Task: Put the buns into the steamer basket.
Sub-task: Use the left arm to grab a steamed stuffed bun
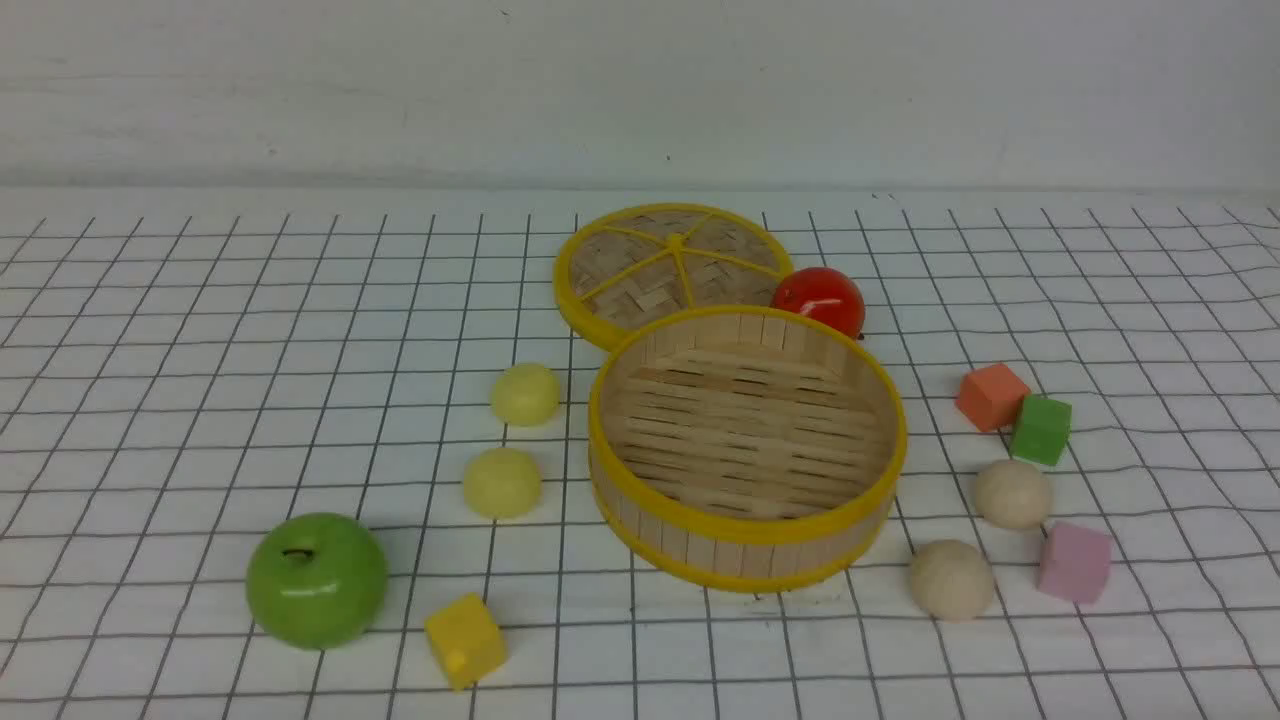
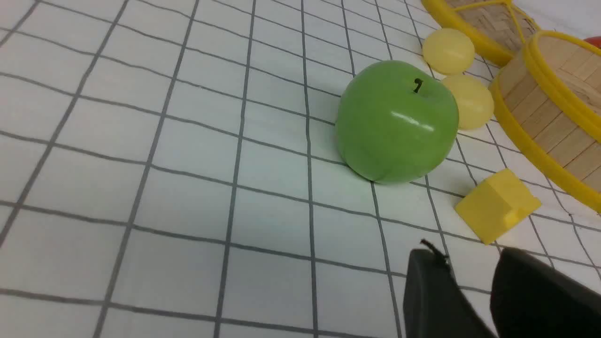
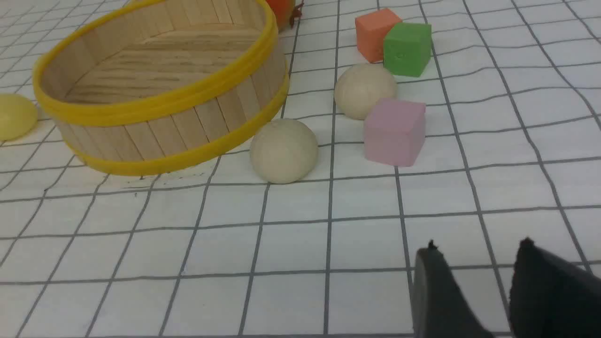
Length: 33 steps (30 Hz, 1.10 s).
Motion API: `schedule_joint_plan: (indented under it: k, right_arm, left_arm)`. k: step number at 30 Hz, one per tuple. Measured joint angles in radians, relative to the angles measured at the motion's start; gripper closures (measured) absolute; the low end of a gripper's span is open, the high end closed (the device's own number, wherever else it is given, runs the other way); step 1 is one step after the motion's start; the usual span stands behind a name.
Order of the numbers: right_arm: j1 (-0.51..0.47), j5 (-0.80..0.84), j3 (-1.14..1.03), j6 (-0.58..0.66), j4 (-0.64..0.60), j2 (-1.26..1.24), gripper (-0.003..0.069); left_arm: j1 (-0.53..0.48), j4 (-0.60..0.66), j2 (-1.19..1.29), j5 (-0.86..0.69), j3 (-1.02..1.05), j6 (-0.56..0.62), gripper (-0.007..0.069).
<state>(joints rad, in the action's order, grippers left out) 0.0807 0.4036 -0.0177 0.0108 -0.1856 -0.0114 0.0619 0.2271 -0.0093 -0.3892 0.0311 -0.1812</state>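
Observation:
The steamer basket (image 1: 745, 530) stands empty at the middle of the table; it also shows in the left wrist view (image 2: 540, 117) and the right wrist view (image 3: 155, 126). Two pale yellow buns (image 1: 525, 393) (image 1: 501, 482) lie to its left, and two cream buns (image 1: 1012, 493) (image 1: 951, 578) lie to its right. My left gripper (image 2: 469, 253) is open and empty, near the yellow cube and short of the yellow buns (image 2: 448, 50) (image 2: 474, 108). My right gripper (image 3: 478, 245) is open and empty, short of the cream buns (image 3: 283, 150) (image 3: 364, 90). Neither gripper shows in the front view.
The woven lid (image 1: 670, 265) lies behind the basket with a red tomato (image 1: 818, 300) beside it. A green apple (image 1: 317, 578) and a yellow cube (image 1: 465, 640) sit at the front left. Orange (image 1: 991, 396), green (image 1: 1040, 429) and pink (image 1: 1074, 562) cubes crowd the cream buns.

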Motion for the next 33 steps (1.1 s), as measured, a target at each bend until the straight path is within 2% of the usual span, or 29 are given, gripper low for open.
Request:
schedule_joint_plan:
  k: [24, 28, 30, 31, 32, 33]
  right_arm:
    - [0.0, 0.0, 0.0, 0.0, 0.0, 0.0, 0.042]
    - [0.0, 0.0, 0.0, 0.0, 0.0, 0.0, 0.042]
    - [0.0, 0.0, 0.0, 0.0, 0.0, 0.0, 0.042]
    - [0.0, 0.0, 0.0, 0.0, 0.0, 0.0, 0.042]
    - [0.0, 0.0, 0.0, 0.0, 0.0, 0.0, 0.042]
    - [0.0, 0.0, 0.0, 0.0, 0.0, 0.0, 0.0419]
  left_arm:
    - [0.0, 0.002, 0.0, 0.003, 0.0, 0.0, 0.0428]
    - [0.0, 0.093, 0.0, 0.037, 0.0, -0.057, 0.0426]
    - [0.0, 0.302, -0.001, 0.086, 0.0, -0.162, 0.0425]
    - [0.0, 0.379, -0.001, 0.117, 0.0, -0.198, 0.0425]
    - [0.0, 0.394, -0.001, 0.124, 0.0, -0.204, 0.0425]
    - [0.0, 0.489, -0.001, 0.2, 0.0, -0.228, 0.0425]
